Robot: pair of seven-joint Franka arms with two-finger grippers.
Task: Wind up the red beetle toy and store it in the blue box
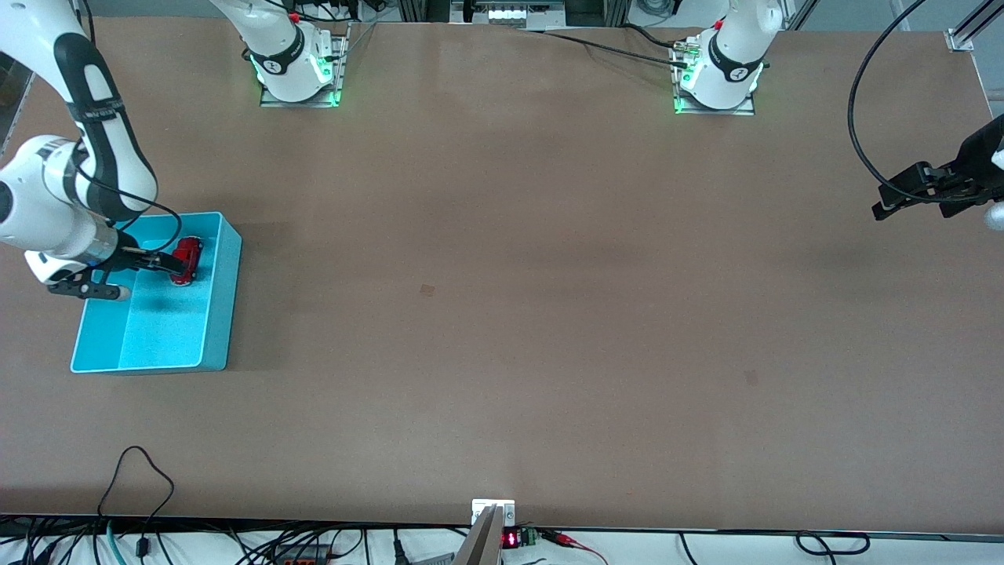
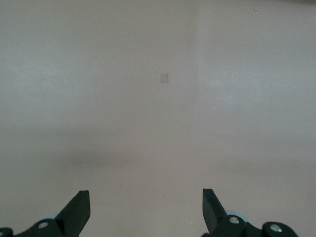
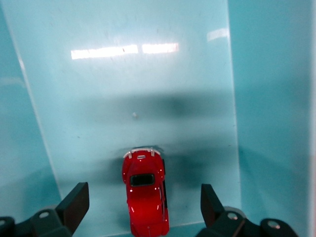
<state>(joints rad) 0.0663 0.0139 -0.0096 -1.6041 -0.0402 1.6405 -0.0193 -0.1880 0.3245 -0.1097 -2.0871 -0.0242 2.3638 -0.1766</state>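
A robotics laboratory is shown. Two white robot arms are bolted through metal base plates to a broad brown worktop, and green indicator lights are lit at both bases along the upper edge of the frame. Black cables are looped from the upper right corner, and further wires are trailed along the lower edge beside a small module with a red digital readout. Aluminium framing is seen at the upper right, with rack hardware at the top centre. The worktop is otherwise kept for a test arrangement: a light blue plastic bin at the left.
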